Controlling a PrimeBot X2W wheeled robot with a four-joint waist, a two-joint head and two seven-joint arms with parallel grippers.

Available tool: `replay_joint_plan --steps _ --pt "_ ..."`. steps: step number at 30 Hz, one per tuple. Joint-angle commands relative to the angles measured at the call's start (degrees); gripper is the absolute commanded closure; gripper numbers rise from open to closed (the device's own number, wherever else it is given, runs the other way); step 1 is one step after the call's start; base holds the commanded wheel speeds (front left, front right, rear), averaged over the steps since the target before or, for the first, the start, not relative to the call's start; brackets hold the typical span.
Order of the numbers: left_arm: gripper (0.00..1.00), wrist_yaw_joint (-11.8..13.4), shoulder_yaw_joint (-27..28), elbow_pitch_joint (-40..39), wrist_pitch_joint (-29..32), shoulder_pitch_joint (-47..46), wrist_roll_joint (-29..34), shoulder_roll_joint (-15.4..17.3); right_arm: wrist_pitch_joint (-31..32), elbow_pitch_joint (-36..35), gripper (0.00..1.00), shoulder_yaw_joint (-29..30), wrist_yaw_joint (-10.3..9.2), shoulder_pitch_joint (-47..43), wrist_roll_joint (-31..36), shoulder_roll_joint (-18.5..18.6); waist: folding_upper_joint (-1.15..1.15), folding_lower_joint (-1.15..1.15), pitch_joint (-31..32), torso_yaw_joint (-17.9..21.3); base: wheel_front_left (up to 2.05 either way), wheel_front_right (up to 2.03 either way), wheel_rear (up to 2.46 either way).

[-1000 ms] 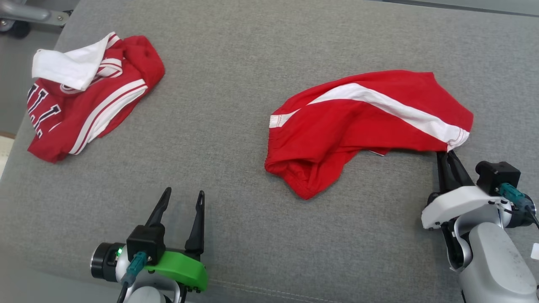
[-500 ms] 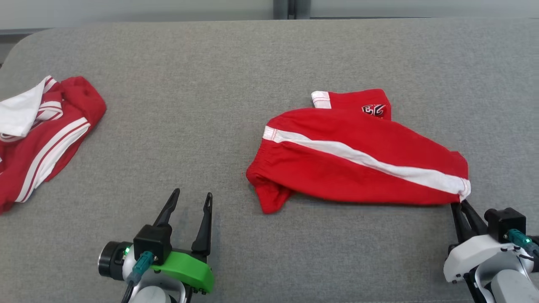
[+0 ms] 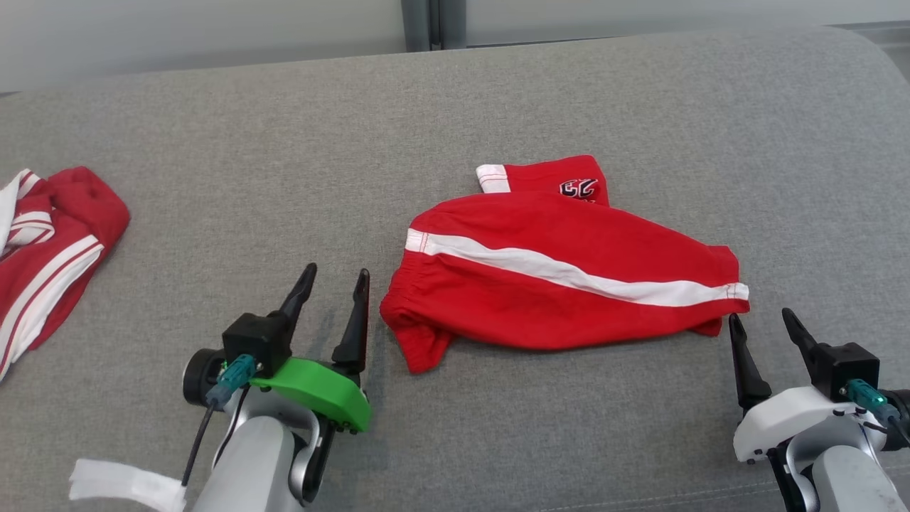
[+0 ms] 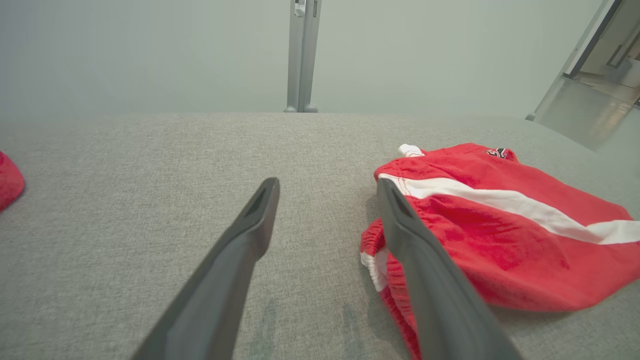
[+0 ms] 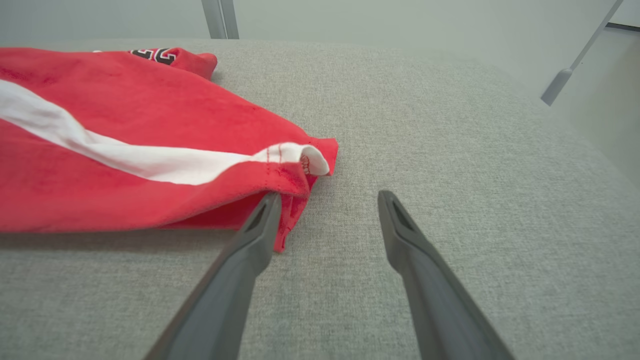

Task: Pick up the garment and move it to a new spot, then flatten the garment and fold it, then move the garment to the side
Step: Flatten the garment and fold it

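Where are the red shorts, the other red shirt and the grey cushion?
red shorts (image 3: 540, 306): head view, red cloth below the white stripe.
red shirt (image 3: 78, 206): head view, its bunched red part.
grey cushion (image 3: 227, 178): head view, bare fabric between both garments.

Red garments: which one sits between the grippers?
The red shorts with a single white stripe; the other red garment lies bunched at far left.

garment (image 3: 540, 313): red shorts, white stripe (image 3: 569, 274) running lengthwise, black-and-white emblem (image 3: 579, 188) on the far leg | state: one leg over the other, lightly rumpled, waistband gathered at left end | pose: flat, lengthwise left-right | place: grey upholstered surface (image 3: 455, 99), centre-right
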State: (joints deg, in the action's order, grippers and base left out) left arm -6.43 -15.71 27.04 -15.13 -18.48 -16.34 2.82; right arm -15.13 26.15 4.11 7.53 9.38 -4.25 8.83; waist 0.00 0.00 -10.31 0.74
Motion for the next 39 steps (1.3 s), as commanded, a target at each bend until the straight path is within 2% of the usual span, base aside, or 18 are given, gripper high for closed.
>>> replay_joint_plan --steps 1,11,12,13,17,29,34,35,36,39 --pt "0.0 -0.22 -0.69 1.22 -0.03 -1.13 -0.97 0.15 -0.03 -0.38 0.0 -0.12 -0.08 0.5 0.24 -0.05 0.0 0.0 -0.21 1.09 0.0 0.0 0.0" --pt "0.0 -1.05 -11.27 18.66 -0.03 -9.72 -9.72 0.21 -0.04 -2.62 0.0 -0.24 -0.07 1.22 0.03 0.04 0.0 0.0 -1.21 3.4 0.0 0.0 0.0" --pt "0.35 -1.05 -12.14 19.51 -0.03 -10.08 -10.27 0.2 -0.03 -2.78 0.0 -0.16 -0.08 1.22 -0.02 0.08 0.0 0.0 -1.22 3.43 0.0 0.0 0.0" --pt "1.0 -1.06 -12.76 19.96 -0.03 -10.38 -10.79 0.2 -0.03 -2.97 0.0 -0.1 -0.07 1.34 -0.07 0.05 0.0 0.0 -1.21 3.41 0.0 0.0 0.0" --pt "1.0 -1.1 -14.13 20.51 -0.03 -9.55 -11.85 0.21 -0.04 -3.76 0.0 0.21 -0.08 0.99 -0.16 -0.27 0.0 0.0 -0.53 2.63 0.0 0.0 0.0" --pt "1.0 1.4 -2.48 15.4 -0.03 -0.29 -5.37 2.19 -0.04 -4.6 0.0 -0.82 -0.08 -0.16 -0.73 -1.83 0.0 0.0 2.54 -3.03 0.0 0.0 0.0" --pt "1.0 1.97 0.78 14.38 -0.03 2.11 -2.62 2.77 -0.04 -4.29 0.0 -1.82 -0.07 0.06 -0.75 -2.02 0.0 0.0 2.95 -3.94 0.0 0.0 0.0" --pt "0.64 2.33 1.73 13.7 -0.03 2.55 -2.08 2.71 -0.04 -4.23 0.0 -1.95 -0.07 0.07 -0.73 -2.02 0.0 0.0 3.07 -4.04 0.0 0.0 0.0" --pt "0.0 2.55 2.72 12.87 -0.03 3.0 -1.7 2.62 -0.04 -4.16 0.0 -2.12 -0.07 0.03 -0.76 -2.02 0.0 0.0 3.22 -4.05 0.0 0.0 0.0" --pt "0.0 3.09 5.4 9.4 -0.03 5.4 0.65 2.22 -0.04 -4.03 0.0 -2.66 -0.07 -0.41 -1.04 -2.21 0.0 0.0 4.08 -3.74 0.0 0.0 0.0"
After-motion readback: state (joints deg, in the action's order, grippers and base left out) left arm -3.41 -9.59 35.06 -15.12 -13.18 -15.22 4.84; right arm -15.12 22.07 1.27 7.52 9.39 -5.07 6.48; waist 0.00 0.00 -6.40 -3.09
